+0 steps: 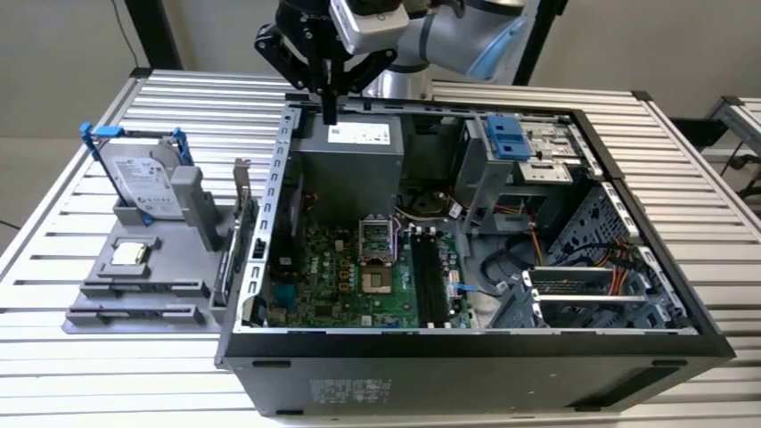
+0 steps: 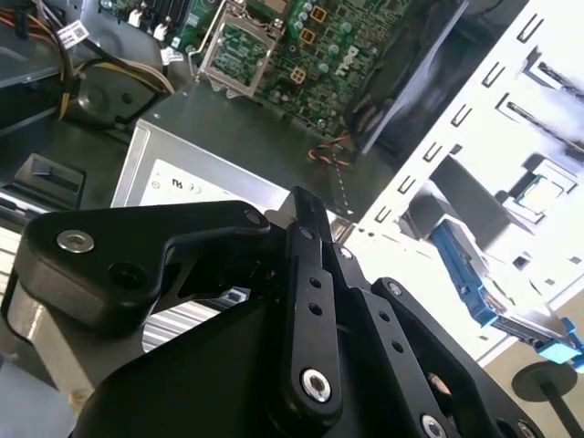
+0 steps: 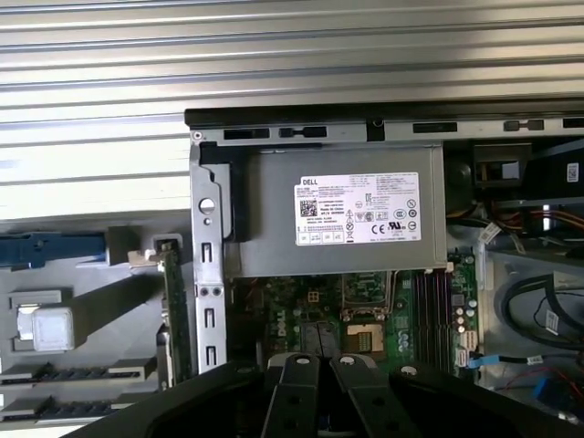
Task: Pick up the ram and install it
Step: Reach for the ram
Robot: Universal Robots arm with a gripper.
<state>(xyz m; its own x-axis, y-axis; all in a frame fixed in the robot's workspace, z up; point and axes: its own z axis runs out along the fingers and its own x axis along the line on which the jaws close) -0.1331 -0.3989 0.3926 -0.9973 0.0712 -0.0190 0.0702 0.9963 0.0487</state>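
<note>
Gripper (image 1: 330,114) jaws clenched empty over power supply (image 3: 274,228); ram (image 3: 171,301) stands edge-up in its fixture (image 3: 91,315), well aside, ready for pinching.

1. The table (image 1: 666,178) is silver-grey, with a pattern of parallel ribs.
2. The gripper (image 1: 330,114) is black; the arm (image 1: 452,36) is silver with light blue parts.
3. The ram (image 3: 171,310) has a green board.
4. The motherboard (image 1: 345,276) is green, with black slots (image 1: 426,276).
5. The power supply (image 1: 351,169) is grey, and its label (image 1: 359,135) is white.
6. The hard drive (image 1: 145,185) is silver, in a blue frame (image 1: 105,131).
7. The holder (image 1: 131,290) is plain grey.
</note>
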